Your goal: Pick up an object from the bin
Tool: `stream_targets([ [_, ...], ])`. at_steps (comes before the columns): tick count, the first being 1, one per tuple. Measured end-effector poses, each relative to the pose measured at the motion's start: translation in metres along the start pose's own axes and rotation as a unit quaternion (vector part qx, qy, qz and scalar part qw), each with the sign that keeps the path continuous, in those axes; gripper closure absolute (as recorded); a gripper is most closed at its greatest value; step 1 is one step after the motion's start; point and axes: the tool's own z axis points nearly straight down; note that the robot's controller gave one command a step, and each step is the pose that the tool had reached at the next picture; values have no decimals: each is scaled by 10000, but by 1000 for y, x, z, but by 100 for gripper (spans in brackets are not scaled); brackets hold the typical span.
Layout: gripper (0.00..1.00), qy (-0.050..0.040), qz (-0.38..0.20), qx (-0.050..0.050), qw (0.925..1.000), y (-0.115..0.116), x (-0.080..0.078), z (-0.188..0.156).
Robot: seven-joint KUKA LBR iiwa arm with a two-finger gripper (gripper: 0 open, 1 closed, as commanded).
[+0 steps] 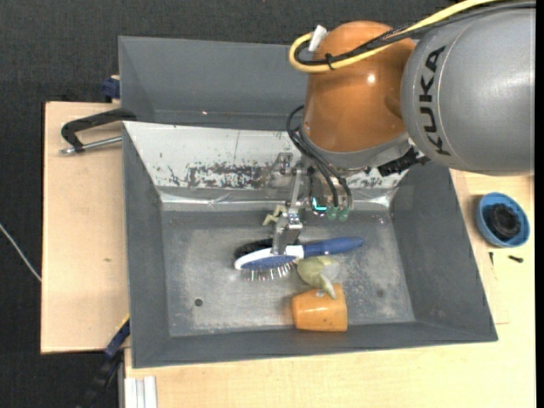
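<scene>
Brush [321,249], blue-handled with white bristles, lies mid-bin [161,253], just behind a pale yellow lump [316,269] and an orange block [320,311]. The pincer [286,241] is down at the brush, about where handle meets bristles. Whether it is clenched or released I cannot tell. Judging by this, the approach is done; a sure grasp and the lift out are left.
</scene>
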Motion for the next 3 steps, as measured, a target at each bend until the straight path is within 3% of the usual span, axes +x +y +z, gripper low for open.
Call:
stream_targets([
  [1, 0, -37, -103, 0, 9999, -63, 28, 132],
  [2, 100, -52, -124, -4, 9999, -61, 27, 129],
  [3, 100, -89, -1499, 7, 9887, -49, 6, -33],
])
